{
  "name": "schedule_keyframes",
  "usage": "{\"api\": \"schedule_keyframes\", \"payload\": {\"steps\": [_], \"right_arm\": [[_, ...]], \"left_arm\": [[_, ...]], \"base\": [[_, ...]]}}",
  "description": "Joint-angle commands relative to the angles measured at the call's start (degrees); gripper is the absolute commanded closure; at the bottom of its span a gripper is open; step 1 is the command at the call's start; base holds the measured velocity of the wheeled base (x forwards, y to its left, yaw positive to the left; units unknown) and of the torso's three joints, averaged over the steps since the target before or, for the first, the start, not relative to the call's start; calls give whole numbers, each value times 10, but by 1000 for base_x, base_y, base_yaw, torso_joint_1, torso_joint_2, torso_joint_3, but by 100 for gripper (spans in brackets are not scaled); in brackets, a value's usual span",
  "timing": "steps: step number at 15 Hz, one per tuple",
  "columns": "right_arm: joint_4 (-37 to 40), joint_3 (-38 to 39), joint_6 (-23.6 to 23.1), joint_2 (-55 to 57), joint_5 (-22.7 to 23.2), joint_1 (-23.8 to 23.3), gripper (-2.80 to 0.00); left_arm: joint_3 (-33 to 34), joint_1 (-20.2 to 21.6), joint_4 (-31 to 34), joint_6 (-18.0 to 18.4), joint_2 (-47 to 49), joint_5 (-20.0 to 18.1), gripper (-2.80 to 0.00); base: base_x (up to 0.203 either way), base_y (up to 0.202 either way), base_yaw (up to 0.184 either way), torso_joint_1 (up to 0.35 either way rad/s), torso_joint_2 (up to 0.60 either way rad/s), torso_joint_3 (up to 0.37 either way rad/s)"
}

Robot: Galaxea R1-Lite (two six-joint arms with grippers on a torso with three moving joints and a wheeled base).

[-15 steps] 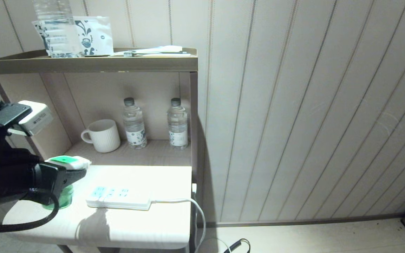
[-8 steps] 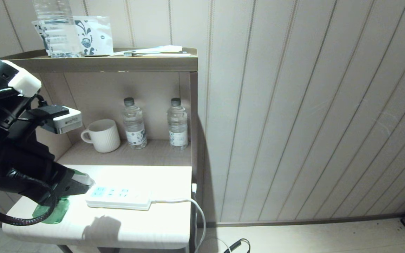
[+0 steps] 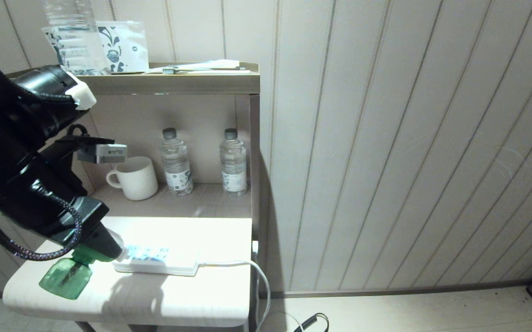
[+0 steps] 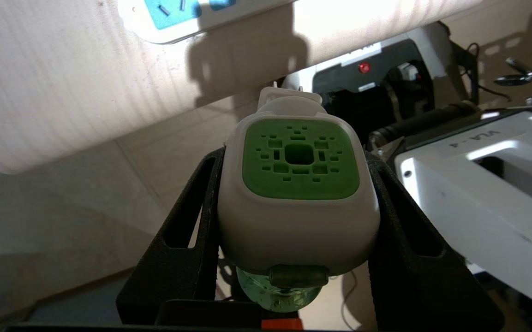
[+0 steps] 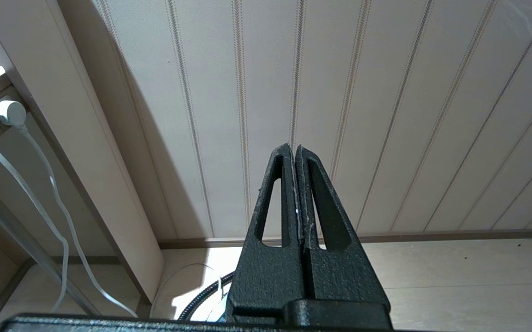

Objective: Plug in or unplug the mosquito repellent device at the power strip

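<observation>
Lit white tabletop (image 3: 164,295) carried the power strip (image 3: 159,260). I saw my left gripper (image 4: 298,258) clamped on the mosquito repellent device (image 4: 299,193), tilted, just beside the strip's left end. Right gripper (image 5: 296,152) pointed at the panelled wall, fingers pressed together, empty.

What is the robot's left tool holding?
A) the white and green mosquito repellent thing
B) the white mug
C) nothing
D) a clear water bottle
A: the left tool is clamped on both sides of the white-and-green plug-in mosquito repellent device, above the white tabletop.
</observation>
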Motion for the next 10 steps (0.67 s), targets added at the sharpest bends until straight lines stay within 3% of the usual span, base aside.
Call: {"api": "schedule_keyframes", "payload": {"steps": [1, 3, 4, 7, 10], "right_arm": [[0, 0, 0, 1, 0, 0, 0], [0, 0, 0, 1, 0, 0, 0], [0, 0, 0, 1, 0, 0, 0], [0, 0, 0, 1, 0, 0, 0], [0, 0, 0, 1, 0, 0, 0]], "left_arm": [[-63, 0, 33, -21, 61, -15, 0], [-96, 0, 60, -45, 90, -67, 0], [-98, 0, 69, -50, 102, -71, 0], [-99, 0, 70, -97, 133, -69, 0], [-99, 14, 64, -100, 148, -47, 0]], "base": [[0, 0, 0, 0, 0, 0], [0, 0, 0, 0, 0, 0], [0, 0, 0, 0, 0, 0], [0, 0, 0, 0, 0, 0], [0, 0, 0, 0, 0, 0]]}}
